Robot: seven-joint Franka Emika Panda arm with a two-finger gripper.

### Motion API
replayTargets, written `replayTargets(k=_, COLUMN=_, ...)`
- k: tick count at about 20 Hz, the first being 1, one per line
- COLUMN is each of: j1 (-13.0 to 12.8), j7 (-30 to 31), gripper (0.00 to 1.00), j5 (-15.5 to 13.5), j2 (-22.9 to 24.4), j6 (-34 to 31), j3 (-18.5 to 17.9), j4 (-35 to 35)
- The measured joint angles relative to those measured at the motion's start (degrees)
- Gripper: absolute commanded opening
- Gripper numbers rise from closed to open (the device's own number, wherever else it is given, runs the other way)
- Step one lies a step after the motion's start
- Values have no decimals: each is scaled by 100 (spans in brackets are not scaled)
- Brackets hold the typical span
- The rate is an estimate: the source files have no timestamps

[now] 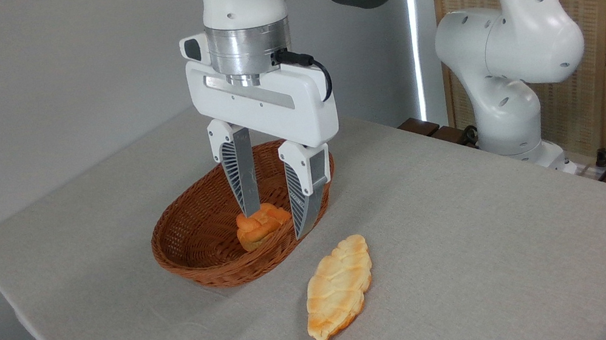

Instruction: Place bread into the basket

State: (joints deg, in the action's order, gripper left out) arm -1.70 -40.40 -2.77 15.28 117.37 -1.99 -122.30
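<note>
The bread (338, 287), a long pale golden leaf-shaped loaf with crisscross scoring, is lying on the tabletop (475, 240) just below and right of the jaws. The gripper (277, 223) is hanging over the basket (191, 238), jaws wide, higher than a small orange bun (260, 225).

bread (339, 288) lies on table (475, 240) beside basket (196, 268); spread gripper (278, 223) hovers higher than bun (261, 227) inside

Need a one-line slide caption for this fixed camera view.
Open gripper hovers higher than small orange bun inside wicker basket; long bread loaf lies on the table outside.
</note>
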Motion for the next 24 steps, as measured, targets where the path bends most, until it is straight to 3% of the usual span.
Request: replayTargets(k=24, j1=135, j7=-25, gripper=100, j5=-10, j2=9, j6=29, j3=-73, j4=-160)
